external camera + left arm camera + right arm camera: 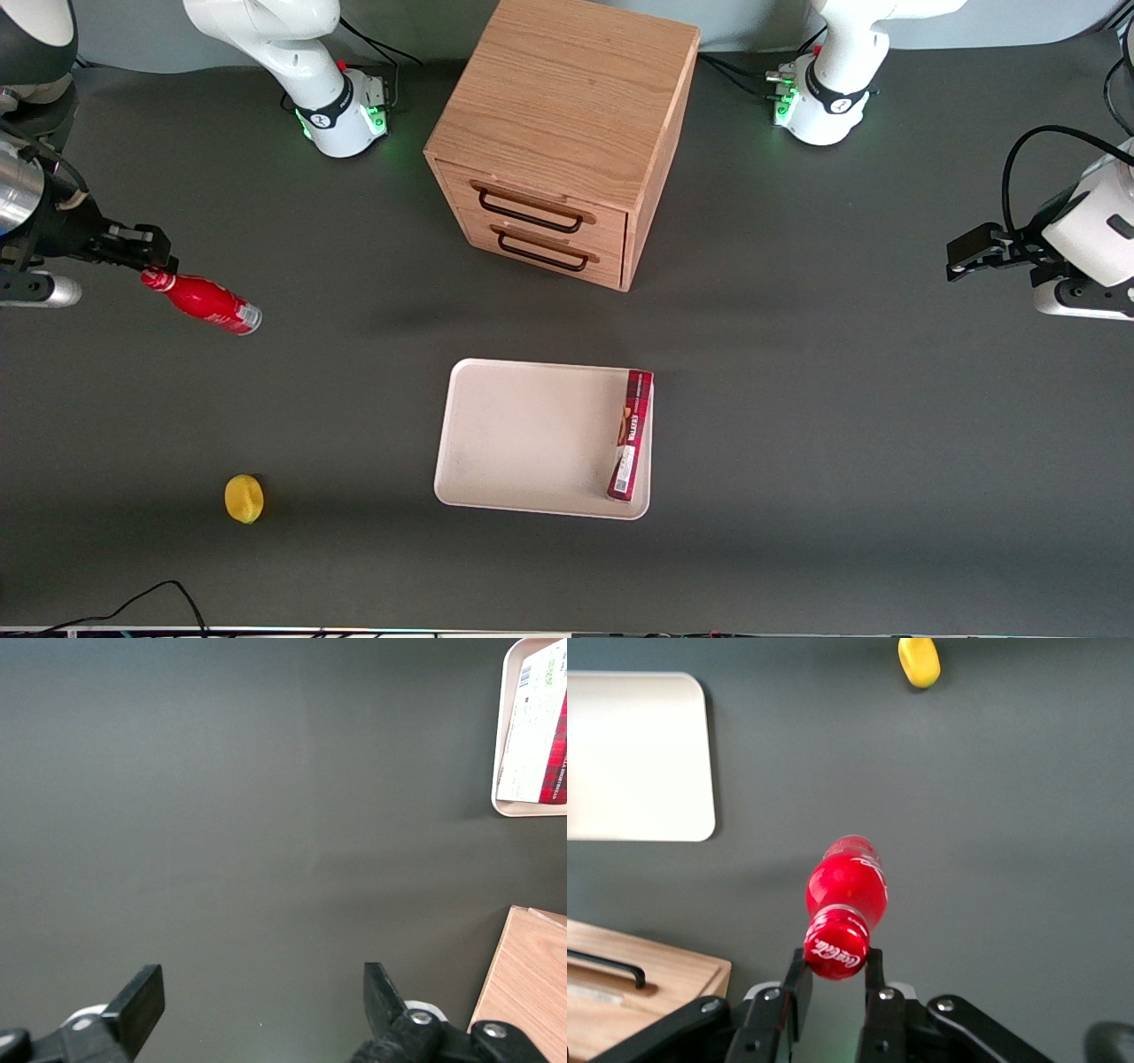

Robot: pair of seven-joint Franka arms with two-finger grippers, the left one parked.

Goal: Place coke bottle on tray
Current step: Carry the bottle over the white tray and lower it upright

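The gripper (152, 263) is clamped on the cap end of the coke bottle (205, 303), its two fingers (799, 985) pressed against either side of the neck just under the red-and-white cap; that high grip probably explains why the bottle hangs tilted, base swung outward, rather than upright. Taking the tray (469, 443) as landmark: the bottle is well apart from it, toward the working arm's end of the table and farther from the front camera; the lemon (244, 498) lies out toward that same end, level with the tray's nearer edge. A long red box (631, 434) lies along the tray's edge on the parked arm's side, leaving the rest bare; that seems the natural spot for the bottle. The wooden cabinet (567, 115) stands farther from the camera than the tray, drawers facing it.
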